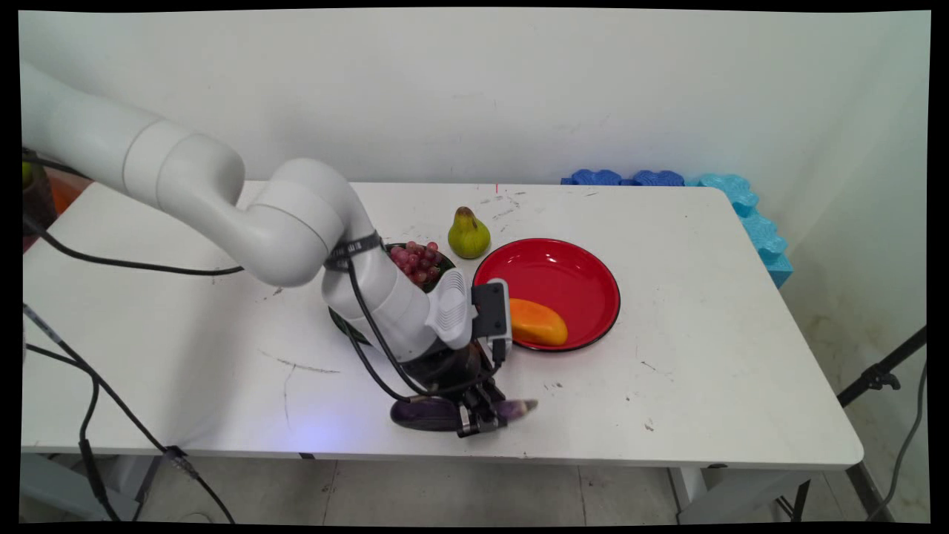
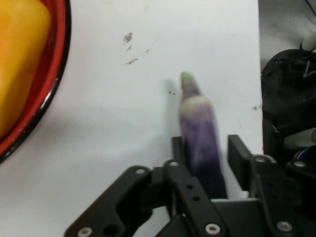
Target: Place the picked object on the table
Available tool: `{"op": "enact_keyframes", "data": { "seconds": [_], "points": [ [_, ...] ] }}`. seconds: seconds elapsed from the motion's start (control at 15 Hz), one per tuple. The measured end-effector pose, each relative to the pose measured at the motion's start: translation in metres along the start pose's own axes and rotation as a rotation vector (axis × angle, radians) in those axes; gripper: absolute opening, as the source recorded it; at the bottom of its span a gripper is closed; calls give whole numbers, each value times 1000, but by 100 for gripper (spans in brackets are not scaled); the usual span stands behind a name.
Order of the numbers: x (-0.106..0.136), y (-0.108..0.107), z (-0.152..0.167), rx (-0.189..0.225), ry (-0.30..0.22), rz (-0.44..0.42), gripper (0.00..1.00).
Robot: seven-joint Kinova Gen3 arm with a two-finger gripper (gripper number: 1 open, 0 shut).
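The eggplant [image 1: 437, 412] lies flat on the white table [image 1: 704, 334], close to the near edge, with its pale stem end pointing toward the table's right. The gripper [image 1: 480, 420] is lowered over it. In the hand view the two fingers [image 2: 177, 153] stand one on each side of the eggplant [image 2: 200, 143]; the left finger is at its skin, while a narrow gap shows on the right side. The jaws are therefore spread around the eggplant and not clamped on it.

Little table surface remains between the eggplant and the near edge. To the right of the gripper the tabletop is bare as far as the right edge. The left half is also bare, apart from black cables [image 1: 96, 259] that cross it.

Behind the gripper, a red plate [image 1: 586, 274] with a black rim holds one orange mango [image 1: 537, 322] at its near left side. To its left, a dark bowl [image 1: 443, 261], partly hidden by the arm, contains red grapes [image 1: 415, 261]. A green pear [image 1: 468, 233] stands upright on the table just behind the bowl and the plate. Blue foam pieces [image 1: 741, 200] line the far right corner.
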Motion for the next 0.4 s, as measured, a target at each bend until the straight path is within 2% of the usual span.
{"op": "enact_keyframes", "data": {
  "seconds": [0.07, 0.4],
  "points": [
    [0, 1, 2, 0, 4, 3, 100],
    [5, 3, -1, 1, 34, 32, 100]
  ]
}}
